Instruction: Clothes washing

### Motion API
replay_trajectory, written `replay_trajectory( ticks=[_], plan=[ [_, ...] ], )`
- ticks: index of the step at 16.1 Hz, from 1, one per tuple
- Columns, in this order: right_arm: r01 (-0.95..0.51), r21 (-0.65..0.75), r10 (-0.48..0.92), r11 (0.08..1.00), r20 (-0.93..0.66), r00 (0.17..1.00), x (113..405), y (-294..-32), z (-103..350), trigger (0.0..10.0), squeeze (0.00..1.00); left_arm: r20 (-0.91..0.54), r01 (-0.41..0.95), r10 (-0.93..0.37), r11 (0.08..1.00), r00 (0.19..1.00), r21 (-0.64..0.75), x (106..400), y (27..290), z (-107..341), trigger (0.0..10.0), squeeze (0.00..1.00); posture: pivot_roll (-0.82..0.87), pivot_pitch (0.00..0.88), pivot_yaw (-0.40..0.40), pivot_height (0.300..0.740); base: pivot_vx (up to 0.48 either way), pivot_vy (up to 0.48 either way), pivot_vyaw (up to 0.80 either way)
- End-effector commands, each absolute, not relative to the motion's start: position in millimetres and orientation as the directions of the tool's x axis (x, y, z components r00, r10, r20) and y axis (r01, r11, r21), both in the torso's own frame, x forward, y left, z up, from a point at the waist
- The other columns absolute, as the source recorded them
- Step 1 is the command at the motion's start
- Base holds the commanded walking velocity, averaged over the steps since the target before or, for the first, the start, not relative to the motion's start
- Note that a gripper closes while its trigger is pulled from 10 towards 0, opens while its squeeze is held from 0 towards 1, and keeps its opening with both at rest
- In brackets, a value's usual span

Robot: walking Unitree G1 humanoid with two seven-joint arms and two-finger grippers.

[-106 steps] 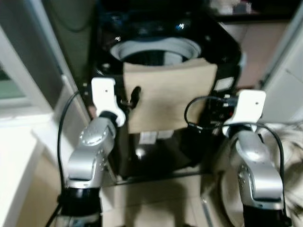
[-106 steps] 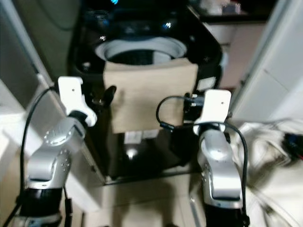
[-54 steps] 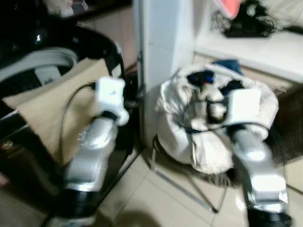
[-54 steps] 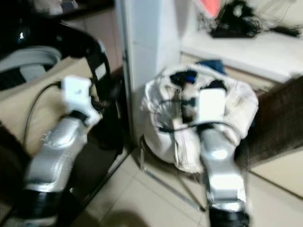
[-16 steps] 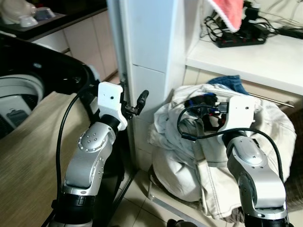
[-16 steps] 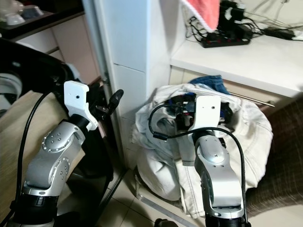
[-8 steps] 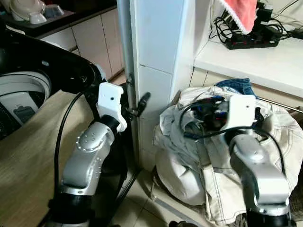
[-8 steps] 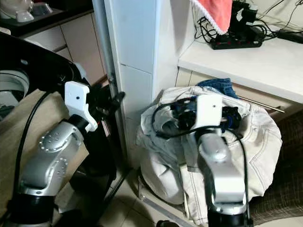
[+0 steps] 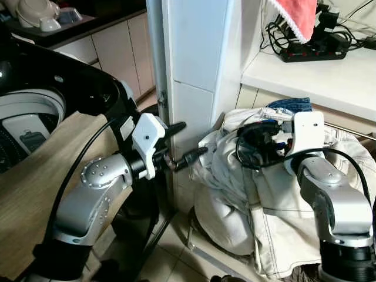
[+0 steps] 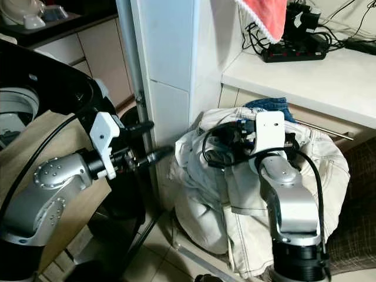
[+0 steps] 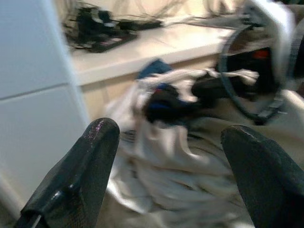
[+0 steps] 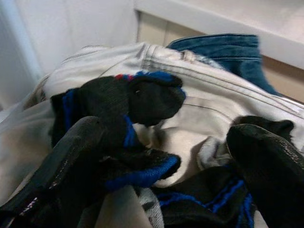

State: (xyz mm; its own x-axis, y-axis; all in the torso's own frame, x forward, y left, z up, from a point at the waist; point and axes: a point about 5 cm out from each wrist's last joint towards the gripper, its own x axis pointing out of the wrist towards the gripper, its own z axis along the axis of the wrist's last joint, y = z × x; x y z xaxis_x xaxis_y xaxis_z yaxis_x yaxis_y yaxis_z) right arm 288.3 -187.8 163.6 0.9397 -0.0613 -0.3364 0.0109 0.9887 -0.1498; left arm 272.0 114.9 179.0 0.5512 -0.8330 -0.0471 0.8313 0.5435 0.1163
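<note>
White clothes (image 9: 264, 200) carry no readable label.

Left gripper (image 9: 184, 143) jaws apart, near white laundry pile (image 9: 247, 194); right gripper (image 9: 258, 140) at dark garment (image 9: 256, 130) atop pile.

Item count, as seen:
- Grippers: 2. Left gripper (image 9: 183, 143) w/ fingers spread; right gripper (image 12: 156, 156) w/ fingers spread over the laundry.
- Washing machine (image 9: 70, 88): 1, black, top-load.
- Beige board (image 9: 41, 176): 1, at machine front.
- Laundry pile (image 9: 235, 194): 1 heap; approx. 1 whitish garment, 1 blue denim item (image 12: 223, 50), black-blue socks (image 12: 128, 104), no. unclear.
- Power strip (image 9: 311, 53): 1.
- Red cloth (image 9: 296, 14): 1.
</note>
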Motion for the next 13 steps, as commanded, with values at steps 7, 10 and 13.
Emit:
replay_trajectory(
  ticks=[7, 10, 13],
  plan=[
    [-0.197, 0.005, 0.184, 0.980, -0.387, 0.904, 303.0, -189.3, 165.6, 0.5, 0.00, -0.106, 0.896, -0.892, 0.429, 0.440, 0.114, 264.3, 112.1, 181.8, 10.0, 0.00, -0.08, 0.000, 0.026, 0.740, 0.000, 0.000, 0.00],
    [-0.215, 0.047, 0.215, 0.976, -0.405, 0.889, 304.1, -191.4, 163.9, 0.0, 0.00, -0.119, 0.904, -0.898, 0.413, 0.424, 0.111, 263.5, 112.9, 181.2, 10.0, 0.00, -0.09, 0.000, 0.030, 0.740, 0.000, 0.000, 0.00],
    [-0.247, 0.071, 0.253, 0.967, -0.418, 0.873, 305.4, -192.4, 163.8, 0.0, 0.00, -0.125, 0.906, -0.899, 0.406, 0.419, 0.116, 264.9, 112.6, 181.8, 10.0, 0.00, -0.09, 0.000, 0.034, 0.740, 0.000, 0.000, 0.00]
  ],
)
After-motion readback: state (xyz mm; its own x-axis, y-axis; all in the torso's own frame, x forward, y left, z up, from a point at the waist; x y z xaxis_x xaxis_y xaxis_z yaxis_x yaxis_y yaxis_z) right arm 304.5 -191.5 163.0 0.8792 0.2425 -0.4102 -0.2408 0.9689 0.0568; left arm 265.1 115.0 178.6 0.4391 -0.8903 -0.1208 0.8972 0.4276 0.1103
